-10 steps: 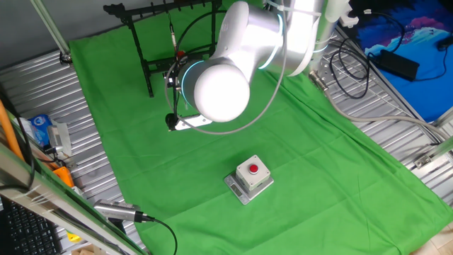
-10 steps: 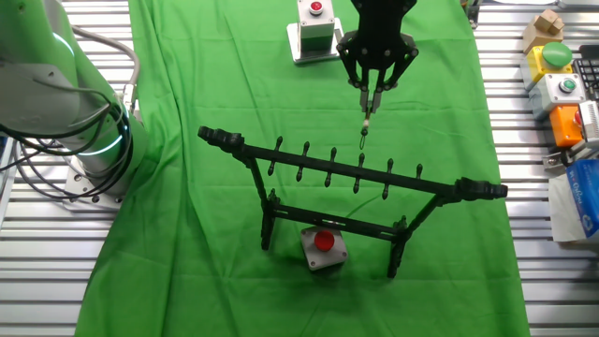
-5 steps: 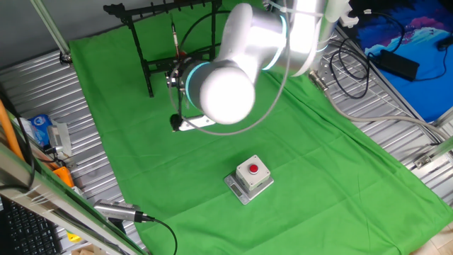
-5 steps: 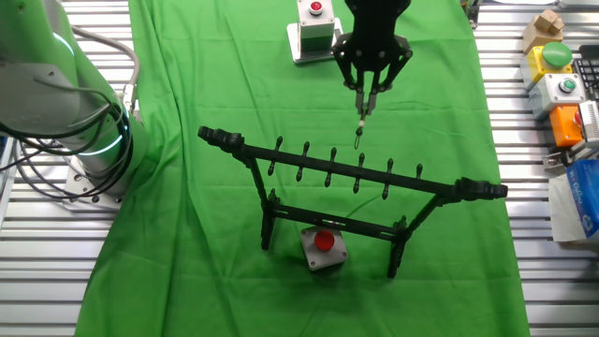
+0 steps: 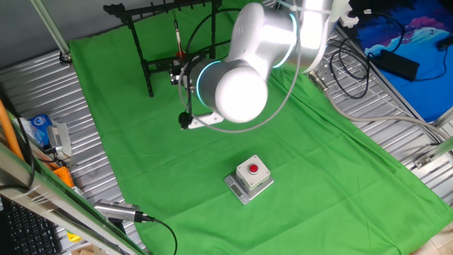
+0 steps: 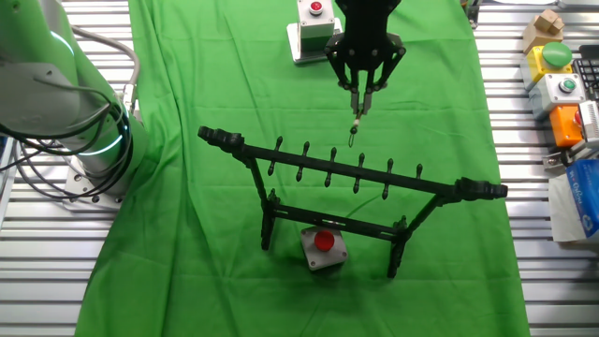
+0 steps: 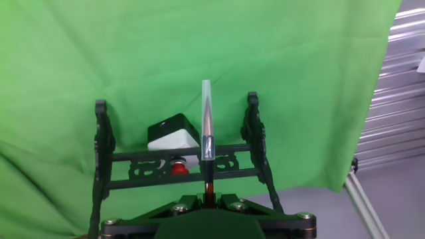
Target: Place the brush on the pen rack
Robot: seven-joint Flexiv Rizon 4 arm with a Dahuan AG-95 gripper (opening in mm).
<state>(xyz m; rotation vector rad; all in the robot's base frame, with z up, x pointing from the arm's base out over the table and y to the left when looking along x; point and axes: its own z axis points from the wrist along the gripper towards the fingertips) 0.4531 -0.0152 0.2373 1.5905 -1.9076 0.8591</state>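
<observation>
While the gripper (image 6: 363,87) is pinching the brush (image 7: 206,143), it's hanging near the pen rack (image 6: 351,175).
Prob light, stiff, slippery w/ fragile tip; gripping shaft's end.

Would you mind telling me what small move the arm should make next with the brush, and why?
Probably ease the gripper toward the pen rack. It is shut on the brush, whose hanging end sits short of the top bar's pegs, touching none.
</observation>
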